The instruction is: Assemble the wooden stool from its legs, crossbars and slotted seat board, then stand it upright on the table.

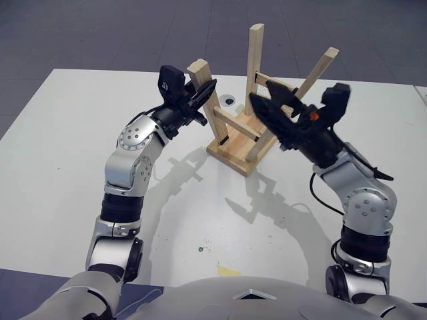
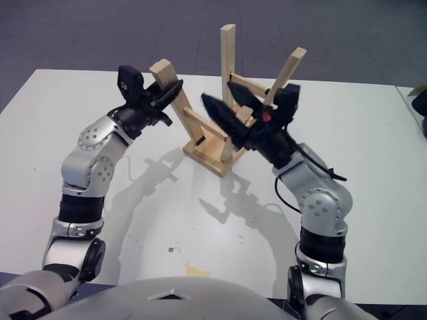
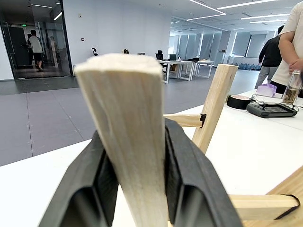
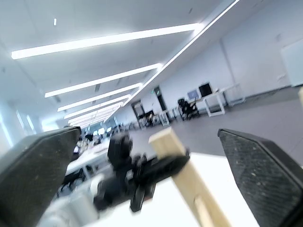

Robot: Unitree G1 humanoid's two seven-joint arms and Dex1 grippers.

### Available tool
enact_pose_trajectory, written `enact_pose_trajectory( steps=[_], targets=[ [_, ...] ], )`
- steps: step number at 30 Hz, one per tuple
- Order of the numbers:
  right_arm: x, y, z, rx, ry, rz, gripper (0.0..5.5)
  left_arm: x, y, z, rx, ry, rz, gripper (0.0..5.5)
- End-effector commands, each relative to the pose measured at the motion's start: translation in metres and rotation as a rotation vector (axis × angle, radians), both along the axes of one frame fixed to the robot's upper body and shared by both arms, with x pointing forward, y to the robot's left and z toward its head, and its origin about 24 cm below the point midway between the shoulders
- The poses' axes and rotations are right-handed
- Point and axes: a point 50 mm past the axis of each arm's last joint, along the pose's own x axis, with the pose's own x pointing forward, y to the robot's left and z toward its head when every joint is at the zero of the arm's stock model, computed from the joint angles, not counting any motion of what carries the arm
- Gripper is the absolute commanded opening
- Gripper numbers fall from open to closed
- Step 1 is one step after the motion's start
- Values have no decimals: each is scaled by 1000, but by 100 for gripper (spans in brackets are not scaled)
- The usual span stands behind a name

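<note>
Passage between the upturned legs (image 1: 255, 60) is being barred by crossbars (image 1: 237, 123) and the spread right gripper (image 1: 260, 91); one outer leg (image 1: 217, 120) is being covered by the clamped left gripper (image 1: 207, 93). Room is being left over the near table (image 1: 67, 167).

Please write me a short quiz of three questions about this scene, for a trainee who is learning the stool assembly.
1. True or false: the left claw is shut on a stool leg.
2. Where is the seat board? A) resting on the table, legs pointing up; B) held in the air by both claws; C) on the floor.
3. Fill in: the right claw is ____ (open or shut).
Key: 1 true; 2 A; 3 open.
</note>
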Motion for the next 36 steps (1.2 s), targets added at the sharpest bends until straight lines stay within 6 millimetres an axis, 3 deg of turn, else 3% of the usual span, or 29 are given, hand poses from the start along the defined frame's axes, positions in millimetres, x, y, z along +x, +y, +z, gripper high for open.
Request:
enact_pose_trajectory(
  steps=[1, 9, 17, 24, 31, 36],
  targets=[
    [9, -9, 18, 35, -29, -85, 540, -7, 4, -50, 261, 204, -47, 110],
    [12, -5, 13, -1, -6, -126, 540, -9, 5, -60, 357, 284, -90, 115],
    [13, -2, 6, -36, 7, -147, 540, -11, 15, -74, 287, 357, 2, 116],
    [15, -1, 2, -48, 18, -164, 540, -8, 14, -64, 191, 352, 37, 116],
    [15, -2, 0, -57, 21, -169, 540, -3, 14, -39, 128, 262, 40, 116],
    [16, -1, -2, -72, 22, -173, 540, -5, 9, -42, 125, 276, 25, 116]
  ],
)
